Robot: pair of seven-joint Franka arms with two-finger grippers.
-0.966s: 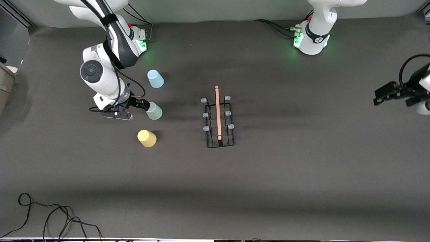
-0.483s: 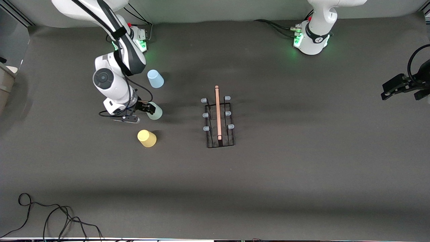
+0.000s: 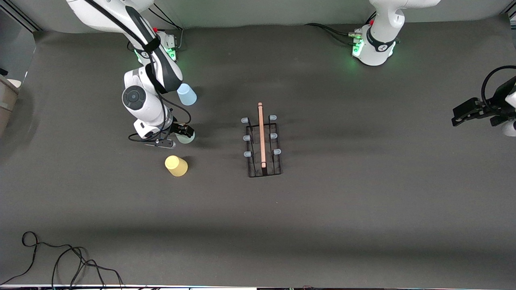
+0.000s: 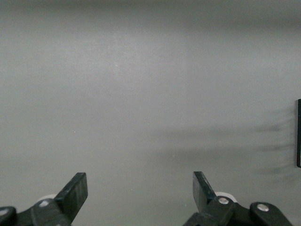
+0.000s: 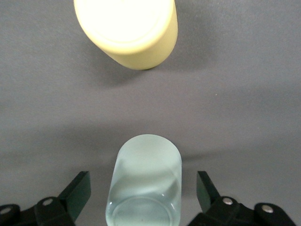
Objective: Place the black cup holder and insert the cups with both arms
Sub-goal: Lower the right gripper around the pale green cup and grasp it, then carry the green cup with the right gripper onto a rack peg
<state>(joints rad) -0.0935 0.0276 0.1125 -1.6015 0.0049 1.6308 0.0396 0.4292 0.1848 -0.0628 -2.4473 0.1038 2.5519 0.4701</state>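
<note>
The right gripper [image 3: 182, 133] is low over the pale green cup [image 3: 188, 138], in the upper left part of the front view. In the right wrist view its fingers [image 5: 75, 193] are spread wide, one on each side of the cup [image 5: 146, 183], and they do not touch it; the gripper [image 5: 143, 190] holds nothing. The green cup stands upside down on the dark table [image 3: 342, 209]. The yellow cup [image 3: 176, 165] is near it, lower in the frame, so nearer to the front camera. In the wrist view the yellow cup [image 5: 127, 30] is at the top. The light blue cup [image 3: 186, 94] stands higher in the frame, partly under the right arm.

The black cup holder [image 3: 263, 146] stands about in the middle of the front view, well apart from the cups, its wooden rod running up and down the frame. All six pegs are bare.

The left gripper [image 3: 469, 112] waits at the right edge of the front view, above the table. Its fingers [image 4: 75, 188] are wide apart and hold nothing.
</note>
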